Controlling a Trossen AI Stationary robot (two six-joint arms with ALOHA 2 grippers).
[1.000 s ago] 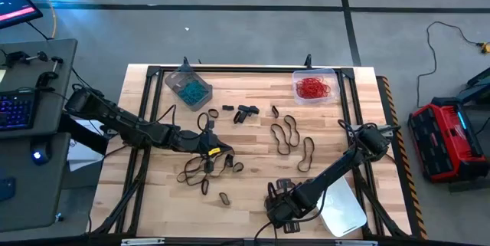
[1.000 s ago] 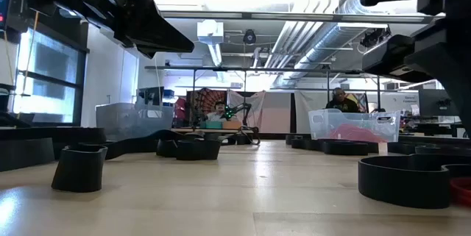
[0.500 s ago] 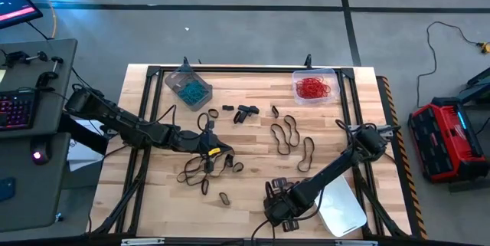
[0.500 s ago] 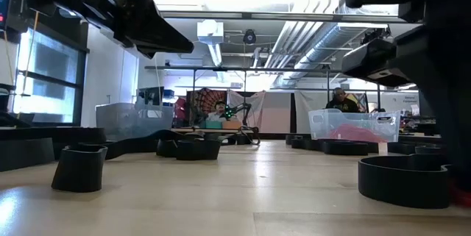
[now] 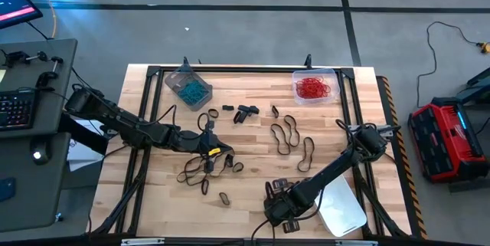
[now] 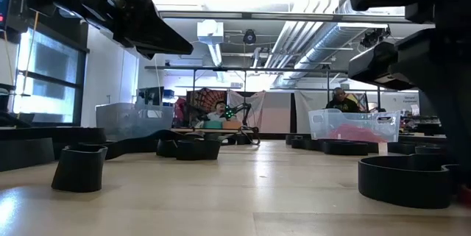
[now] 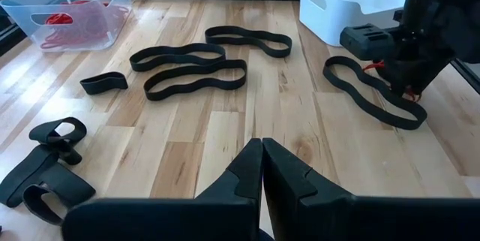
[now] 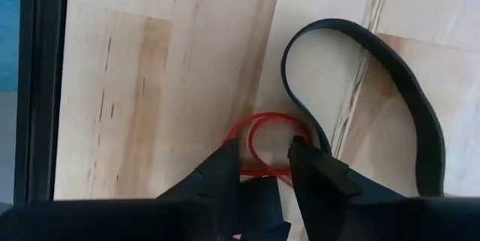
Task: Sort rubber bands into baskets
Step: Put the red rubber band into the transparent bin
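Note:
My right gripper (image 5: pixel 279 206) stands near the table's front edge, beside the whitish basket (image 5: pixel 343 211). It points down, open by a narrow gap (image 8: pixel 262 157), over a small red rubber band (image 8: pixel 268 123) that lies flat on the wood. A large black band (image 8: pixel 390 76) lies next to the red one. My left gripper (image 5: pixel 208 152) is shut and empty (image 7: pixel 261 151), left of the table's middle, above several black bands (image 5: pixel 200 171). The grey-tinted basket (image 5: pixel 187 86) holds teal bands. The clear basket (image 5: pixel 314 86) holds red bands. My right gripper's fingers (image 8: pixel 227 158) come from above on either side of the red band's loop (image 8: pixel 259 145), which lies on the table and runs in under the fingertips. I cannot tell whether they touch it.
Long black bands (image 5: pixel 288 134) lie spread over the table's middle and right, and short ones (image 5: pixel 243 112) toward the far side. A black frame rail (image 8: pixel 41 83) runs along the front edge close to my right gripper. Bare wood shows at the front left.
My right gripper has shifted a little toward the table's left edge, staying near the front edge. My left arm has kept still.

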